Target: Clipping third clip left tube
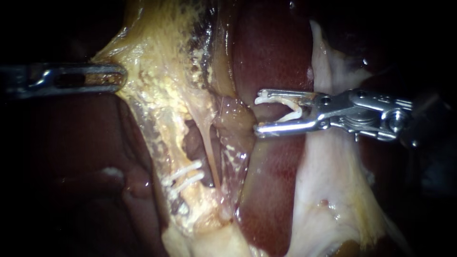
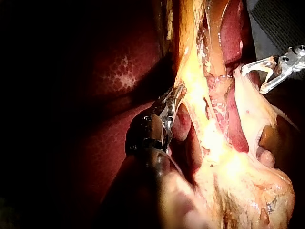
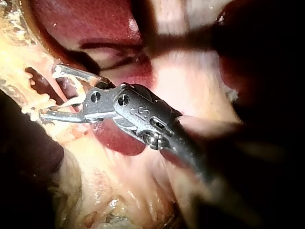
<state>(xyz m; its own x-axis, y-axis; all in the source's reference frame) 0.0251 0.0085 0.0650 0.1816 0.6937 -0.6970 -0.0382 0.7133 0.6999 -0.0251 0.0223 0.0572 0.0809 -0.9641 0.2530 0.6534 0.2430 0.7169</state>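
The pale yellowish left tube (image 1: 175, 154) runs down the fatty stalk in the lower middle of the endoscope view, crossed by two white clips (image 1: 186, 175) set close together. To its right is a dark window in the tissue, then a thin pale strand (image 1: 208, 145) and a glossy amber fold of membrane (image 1: 238, 116). These lie between the tube and the right instrument (image 1: 258, 113) (image 3: 49, 93). Its claw is spread wide and holds a white V-shaped plastic clip (image 1: 285, 102) (image 2: 264, 67), open and around nothing. The claw's tips sit just beside the amber fold, over the dark red liver (image 1: 271, 47), well apart from the tube. The left instrument (image 1: 119, 78) (image 2: 177, 93) has its slotted claw closed on the edge of the yellow fatty tissue (image 1: 157, 71), above the tube.
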